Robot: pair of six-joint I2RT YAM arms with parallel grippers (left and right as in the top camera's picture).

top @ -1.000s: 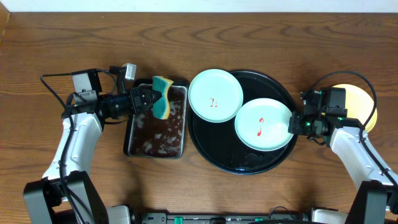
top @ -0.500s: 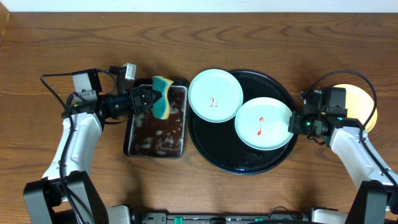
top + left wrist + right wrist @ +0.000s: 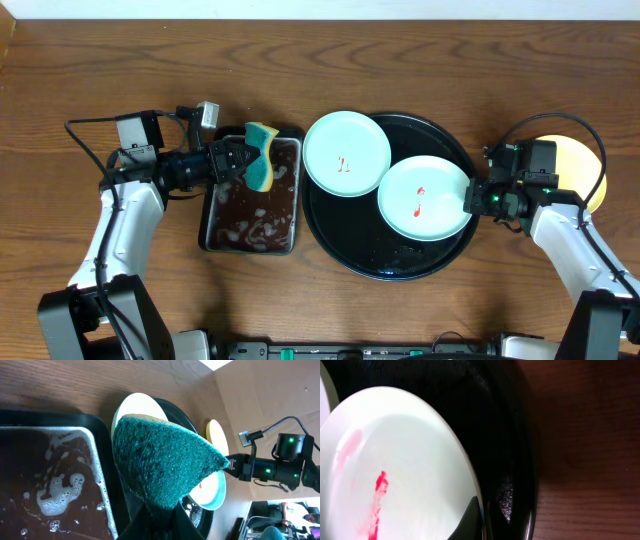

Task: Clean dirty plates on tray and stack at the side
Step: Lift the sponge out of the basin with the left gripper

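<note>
The black tray (image 3: 390, 262) holds two mint plates with red smears. One (image 3: 347, 153) overlaps the tray's left rim. My right gripper (image 3: 476, 198) is shut on the right rim of the other (image 3: 424, 199). In the right wrist view a finger (image 3: 476, 521) lies on that plate (image 3: 395, 460), with the tray (image 3: 510, 435) beneath. The yellow plate (image 3: 578, 168) lies on the table at the right, partly behind my right arm. My left gripper (image 3: 236, 162) is shut on a teal sponge (image 3: 261, 156). In the left wrist view the fingers (image 3: 160, 512) pinch the sponge (image 3: 160, 460).
A rectangular metal-rimmed tray (image 3: 208, 215) with brown foamy liquid sits left of the black tray, under the held sponge; it also shows in the left wrist view (image 3: 102, 475). Bare wooden table surrounds both trays.
</note>
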